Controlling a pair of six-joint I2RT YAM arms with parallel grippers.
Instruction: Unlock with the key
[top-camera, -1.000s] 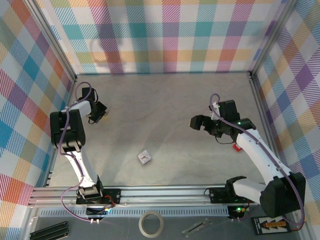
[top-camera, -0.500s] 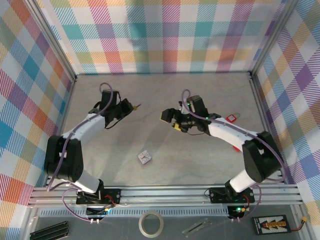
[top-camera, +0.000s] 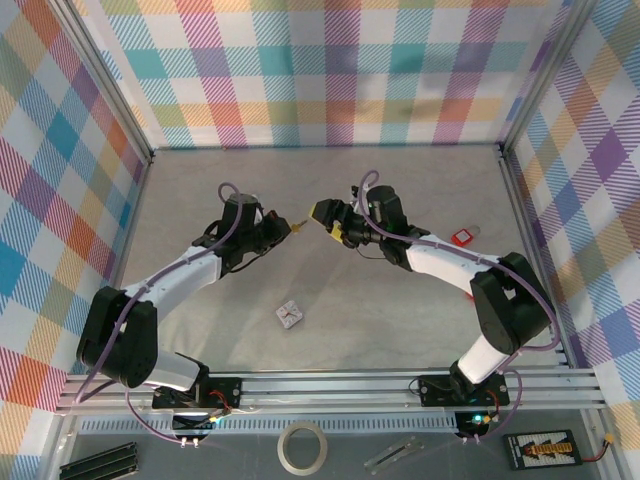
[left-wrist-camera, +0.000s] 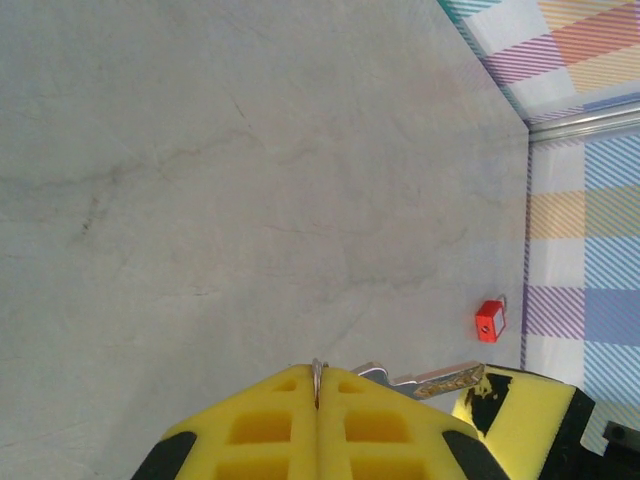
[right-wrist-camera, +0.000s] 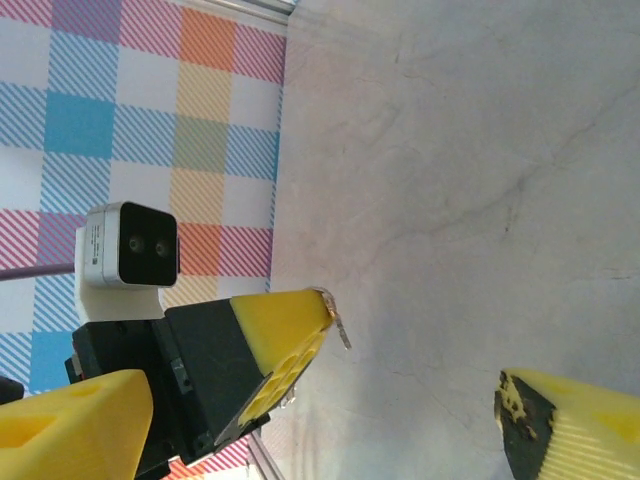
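The left arm reaches in from the left edge of the surface (top-camera: 200, 330) toward the middle. Its end effector (top-camera: 283, 229) is closed, the yellow pads (left-wrist-camera: 300, 430) pressed flat together and gripping the key (left-wrist-camera: 432, 378). The key's ring stands up in the seam between the pads, and the blade sticks out sideways toward the right arm. Nearer the arm bases, a small pale object (top-camera: 290, 314) lies by itself on the surface.

Just right of the key's tip is the right end effector (top-camera: 328, 224), facing the left one with its yellow fingers (right-wrist-camera: 565, 430) spread wide and nothing between them gripped. In the right wrist view the key juts from the left pads in the gap between those fingers; whether it touches either finger cannot be told.

Farther right, the red padlock (top-camera: 462, 237) lies on the surface near the right wall, well apart from both end effectors.
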